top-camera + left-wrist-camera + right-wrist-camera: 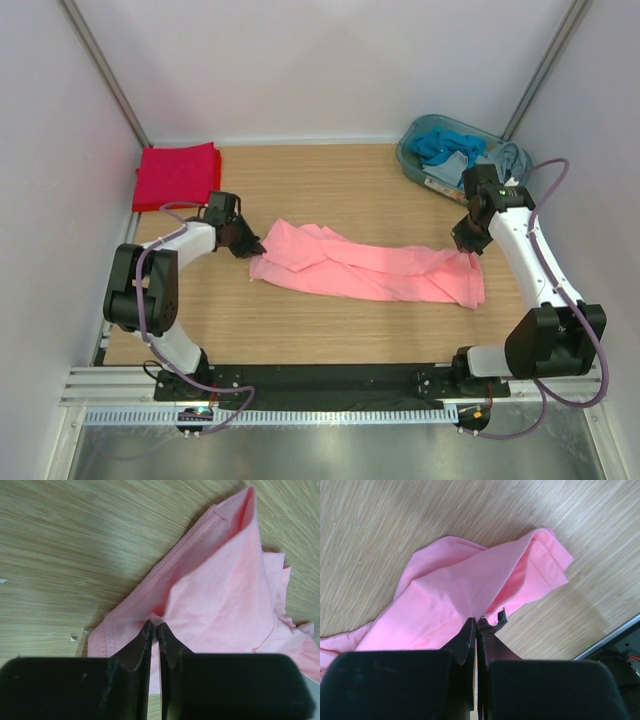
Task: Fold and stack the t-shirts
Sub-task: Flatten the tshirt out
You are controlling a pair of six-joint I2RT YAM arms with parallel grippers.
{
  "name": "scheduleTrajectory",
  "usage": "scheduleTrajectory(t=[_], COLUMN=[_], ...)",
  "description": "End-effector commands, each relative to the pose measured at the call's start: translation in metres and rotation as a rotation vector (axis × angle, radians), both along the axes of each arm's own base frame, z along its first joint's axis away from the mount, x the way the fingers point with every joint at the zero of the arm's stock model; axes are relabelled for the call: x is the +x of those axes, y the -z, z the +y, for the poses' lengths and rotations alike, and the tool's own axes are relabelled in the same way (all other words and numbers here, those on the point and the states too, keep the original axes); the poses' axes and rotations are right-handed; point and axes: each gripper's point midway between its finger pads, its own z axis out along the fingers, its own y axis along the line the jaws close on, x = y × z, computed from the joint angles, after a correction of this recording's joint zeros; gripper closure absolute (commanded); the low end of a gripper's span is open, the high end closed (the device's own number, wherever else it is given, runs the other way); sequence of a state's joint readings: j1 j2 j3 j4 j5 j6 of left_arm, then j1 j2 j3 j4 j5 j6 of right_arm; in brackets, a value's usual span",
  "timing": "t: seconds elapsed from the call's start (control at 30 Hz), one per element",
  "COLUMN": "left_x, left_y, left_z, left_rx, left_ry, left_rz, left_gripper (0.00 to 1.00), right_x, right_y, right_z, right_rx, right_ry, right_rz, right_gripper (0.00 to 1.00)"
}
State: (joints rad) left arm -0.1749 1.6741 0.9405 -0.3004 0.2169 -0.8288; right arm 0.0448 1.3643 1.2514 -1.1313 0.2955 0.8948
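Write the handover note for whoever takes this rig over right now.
Left end effector: shut on the pink tee, at its left end.
Right end effector: shut on its right end.
Pink tee lies rumpled, stretched between the two. Red tee sits folded at the far left corner of the table.
Done: red tee folded.
Left: fold the pink tee, stack it with the red.

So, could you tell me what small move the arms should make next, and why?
Probably lift both ends and draw them apart: the left end effector and right end effector are each shut on the pink t-shirt, which lies bunched and creased.
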Motion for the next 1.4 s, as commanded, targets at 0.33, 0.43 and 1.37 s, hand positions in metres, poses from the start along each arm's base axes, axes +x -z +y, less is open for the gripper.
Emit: scheduleTrajectory(t=[0.33,0.43,1.37], left_x=[0.005,-0.004,-0.081], left_y=[-0.061,-0.087,-0.509], left_z=[0.005,0.017,0.06], left_rx=[0.0,0.058,-0.17], left_ry=[-0.045,-0.071,-0.344], left_rz=[-0.024,-0.024,-0.902], left_gripper=[1.0,1.0,1.0], right_x=[0.002,0.006,-0.017], right_y=[-0.026,-0.043,-0.34], right_z=[-0.011,-0.014,0.032], right_rx=[-0.063,-0.074,0.223], right_ry=[0.005,0.035,-0.086], right_rz=[-0.071,-0.116,-0.995], right_gripper=[0.99,0.99,0.99])
